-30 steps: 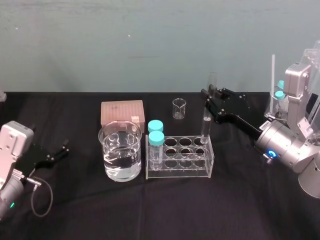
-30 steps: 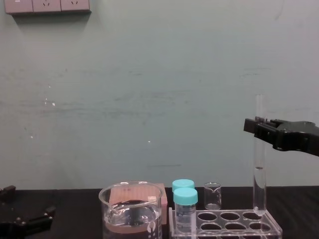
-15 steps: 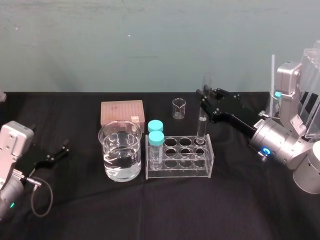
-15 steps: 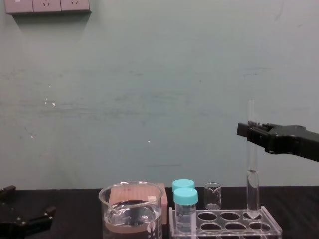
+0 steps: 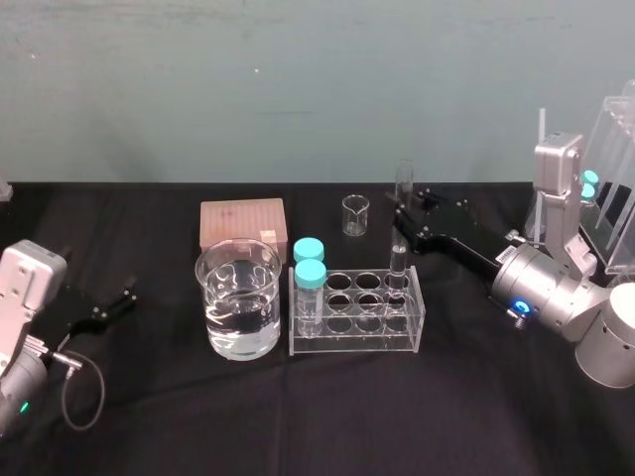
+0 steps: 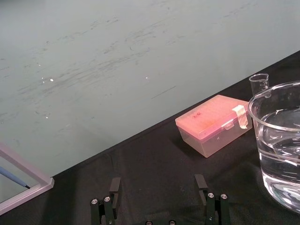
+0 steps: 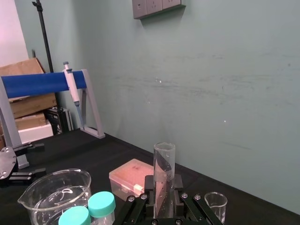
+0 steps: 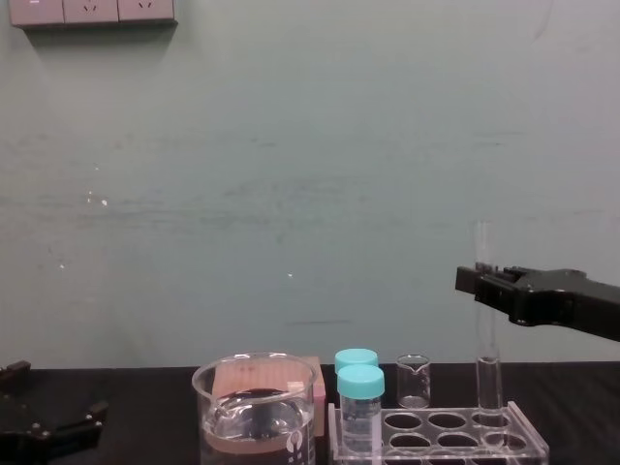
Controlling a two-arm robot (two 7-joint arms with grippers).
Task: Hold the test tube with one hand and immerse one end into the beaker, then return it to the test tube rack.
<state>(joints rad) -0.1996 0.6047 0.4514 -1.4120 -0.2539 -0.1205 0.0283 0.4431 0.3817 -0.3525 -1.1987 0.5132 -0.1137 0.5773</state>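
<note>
Right pincer (image 5: 405, 210), right of centre in the head view, is pinching the test tube (image 5: 397, 260) on its upper part and holding it close to upright; the right wrist view is showing the glass clamped between both fingers (image 7: 180, 199). The tube's rounded lower end is sitting at, or just inside, the right-hand hole in the back row of the test tube rack (image 5: 357, 335), at centre frame on the table (image 5: 476, 397). The beaker (image 5: 220, 288), part filled with clear liquid, is standing just left of the rack. Left pincer (image 5: 104, 305) is lying parked at the left edge with its fingers spread. Judged risk: if the pincer is opening before the tube is bottoming out, the glass is likely to drop and crack. If the tube is leaning during descent, it may bind on the hole edge and shift or lift the rack. Withdrawing along a skewed path could drag the tube out.
</note>
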